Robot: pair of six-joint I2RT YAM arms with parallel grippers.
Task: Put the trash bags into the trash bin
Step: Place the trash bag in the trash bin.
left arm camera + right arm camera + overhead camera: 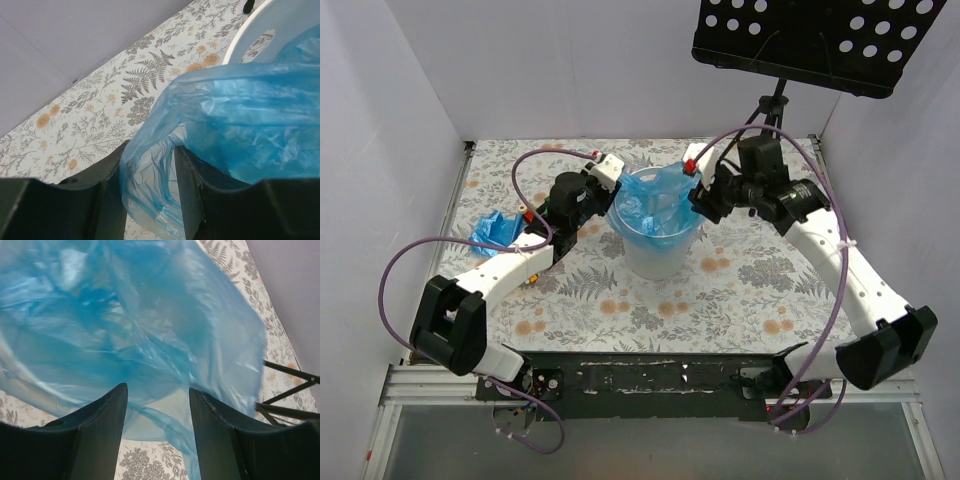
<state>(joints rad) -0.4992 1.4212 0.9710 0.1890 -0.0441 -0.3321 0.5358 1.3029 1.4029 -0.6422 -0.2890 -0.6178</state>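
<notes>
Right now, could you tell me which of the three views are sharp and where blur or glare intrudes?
Top external: evenly lit and sharp; the blue bag in the trash bin reads clearly. Left wrist: the dark fingers sit close and soft-edged, the film shows pale sheen. Right wrist: the bag fills the frame, smeared along its right edge, with whitish glare upper left.

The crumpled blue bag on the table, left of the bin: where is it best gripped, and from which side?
Pinch a raised fold of the crumpled bag from straight above. It lies as a loose heap on the table, so a sideways approach would probably only push the thin film along.
</notes>
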